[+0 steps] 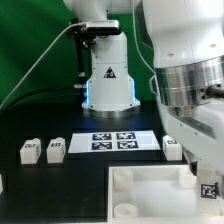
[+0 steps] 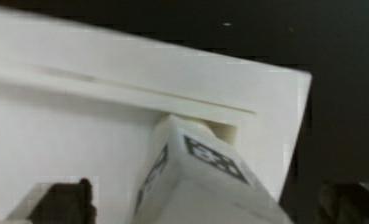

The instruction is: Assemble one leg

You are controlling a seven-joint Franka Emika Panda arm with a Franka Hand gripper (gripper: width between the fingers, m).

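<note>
In the wrist view a leg (image 2: 202, 165), a small white post with a black-and-white tag on its side, runs from between my fingers down to a corner of the large white tray-like piece (image 2: 110, 110). My gripper (image 2: 207, 205) straddles it with the jaws apart. The left finger (image 2: 65, 203) stands clear of the leg; the other finger (image 2: 353, 205) is hard to tell from the dark table. In the exterior view the arm covers the gripper; a tagged piece (image 1: 208, 190) shows at the tray-like piece's (image 1: 150, 195) corner on the exterior view's right.
Two loose legs (image 1: 29, 151) (image 1: 56, 149) lie at the exterior view's left and one more (image 1: 171, 148) at its right. The marker board (image 1: 115, 142) lies mid-table in front of the robot base (image 1: 108, 80). The arm fills the right side.
</note>
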